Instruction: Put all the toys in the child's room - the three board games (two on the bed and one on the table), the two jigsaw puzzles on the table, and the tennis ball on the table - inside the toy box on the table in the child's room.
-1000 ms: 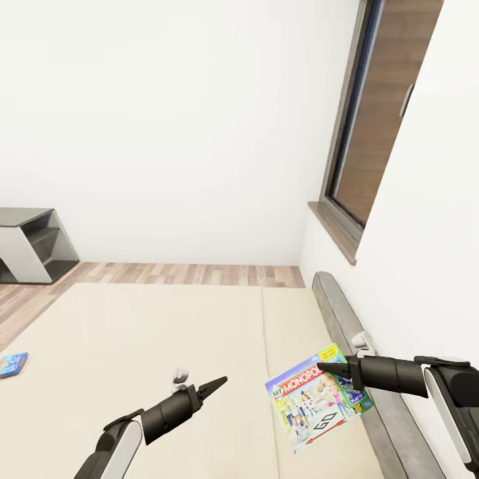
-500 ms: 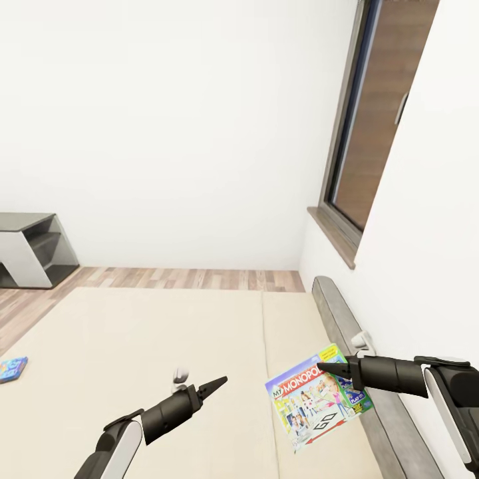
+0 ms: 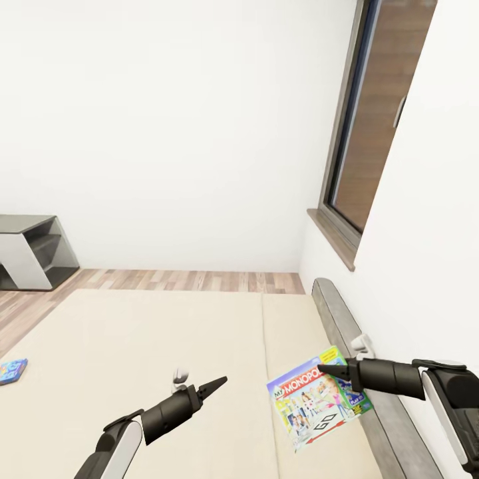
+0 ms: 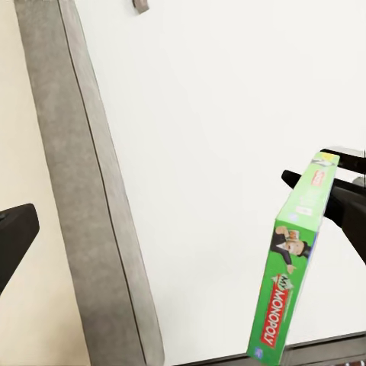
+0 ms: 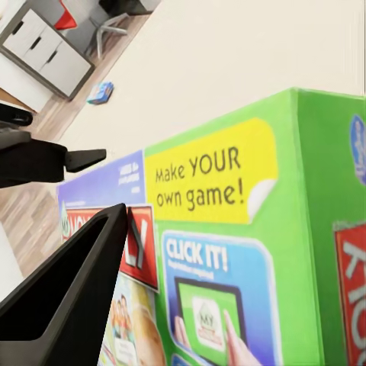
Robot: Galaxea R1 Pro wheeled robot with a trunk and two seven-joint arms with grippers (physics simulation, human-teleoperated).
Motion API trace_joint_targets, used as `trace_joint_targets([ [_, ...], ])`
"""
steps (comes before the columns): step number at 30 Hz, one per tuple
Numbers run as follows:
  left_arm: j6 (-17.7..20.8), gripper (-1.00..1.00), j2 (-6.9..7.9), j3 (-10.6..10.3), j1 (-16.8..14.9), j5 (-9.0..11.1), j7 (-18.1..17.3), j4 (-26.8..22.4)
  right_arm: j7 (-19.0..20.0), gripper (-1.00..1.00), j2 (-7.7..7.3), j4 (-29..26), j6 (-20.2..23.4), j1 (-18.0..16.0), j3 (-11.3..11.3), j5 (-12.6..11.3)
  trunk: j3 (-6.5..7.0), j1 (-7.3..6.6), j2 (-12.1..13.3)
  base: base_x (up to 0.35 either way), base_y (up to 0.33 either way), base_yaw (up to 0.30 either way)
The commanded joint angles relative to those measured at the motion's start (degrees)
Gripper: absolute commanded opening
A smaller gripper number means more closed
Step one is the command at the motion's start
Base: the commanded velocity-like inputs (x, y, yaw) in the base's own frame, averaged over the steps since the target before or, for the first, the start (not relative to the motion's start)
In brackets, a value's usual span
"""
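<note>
A green board game (image 4: 293, 267) hangs edge-on beside a grey headboard (image 4: 91, 183).

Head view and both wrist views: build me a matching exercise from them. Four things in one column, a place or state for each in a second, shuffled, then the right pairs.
Things:
1. Monopoly box
2. blue game box
3. left pincer
4. grey headboard

Places or states:
A. lies flat at the bed's far left edge
B. runs along the white wall, below the window
C. held in the right pincer, lifted off the bed cover
D. empty, poised over the cream cover

Pairs: 1-C, 2-A, 3-D, 4-B
</note>
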Motion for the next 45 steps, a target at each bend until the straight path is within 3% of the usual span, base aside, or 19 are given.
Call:
trace_joint_targets([
  [1,0.40,1.00,0.01,-0.02,-0.03,0.37,0.05,0.04,-0.11,-1.00,0.09,0.39,-0.05,-0.06,0.01,-0.30,-0.12,0.03,-0.13,0.000,0.000,0.000],
  [8,-0.29,1.00,0.27,-0.97,1.14,0.07,-1.24,-0.98,1.06,-1.00,1.34,0.57,-0.81,-1.07,-0.10,-0.22,-0.10,0.04,-0.13,0.000,0.000,0.000],
  [45,-0.29,1.00,0.27,-0.97,1.14,0.07,-1.83,-0.98,1.24,-1.00,1.34,0.57,-0.81,-1.07,-0.10,-0.22,-0.10,0.04,-0.13,0.000,0.000,0.000],
])
